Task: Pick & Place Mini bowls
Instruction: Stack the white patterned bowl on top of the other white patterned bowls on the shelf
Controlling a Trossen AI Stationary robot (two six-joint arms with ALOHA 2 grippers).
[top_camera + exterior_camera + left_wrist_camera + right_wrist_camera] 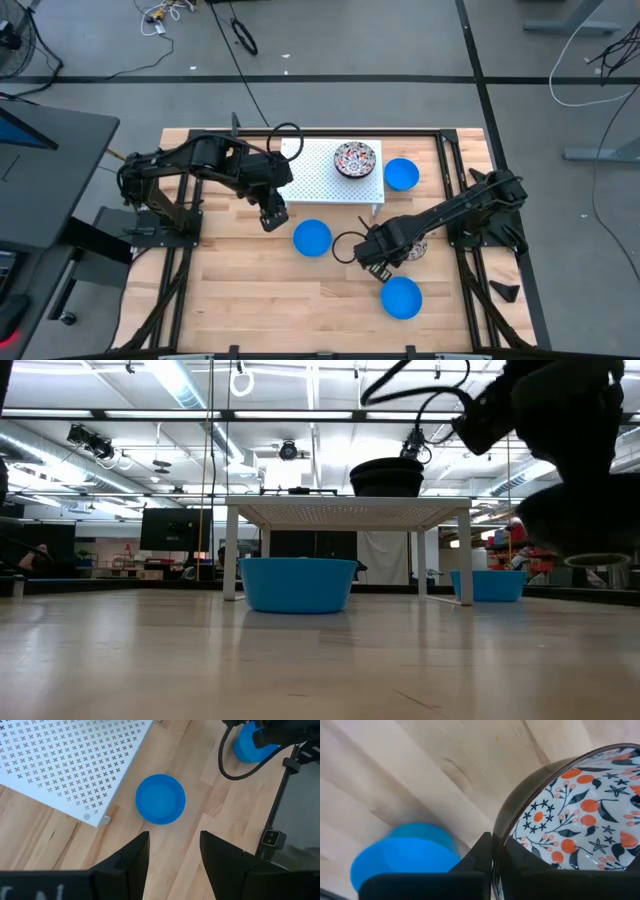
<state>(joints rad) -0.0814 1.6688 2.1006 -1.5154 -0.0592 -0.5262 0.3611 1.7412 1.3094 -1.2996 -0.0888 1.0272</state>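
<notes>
Gripping the floral bowl [580, 815] by its rim, right tool [492, 852] pinched narrow, blue bowl [402, 852] just beside.

floor: grey [400, 40] | ceiling: strip lights [180, 380] | cables on floor, possibly [240, 35]

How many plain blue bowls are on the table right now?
3: one blue bowl right of the white perforated rack, one in front of it, one near the front by the right gripper. None visibly hidden.

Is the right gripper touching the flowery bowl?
Touching. The right wrist view shows the right gripper shut on the flowery bowl's rim, one finger on each side.
</notes>
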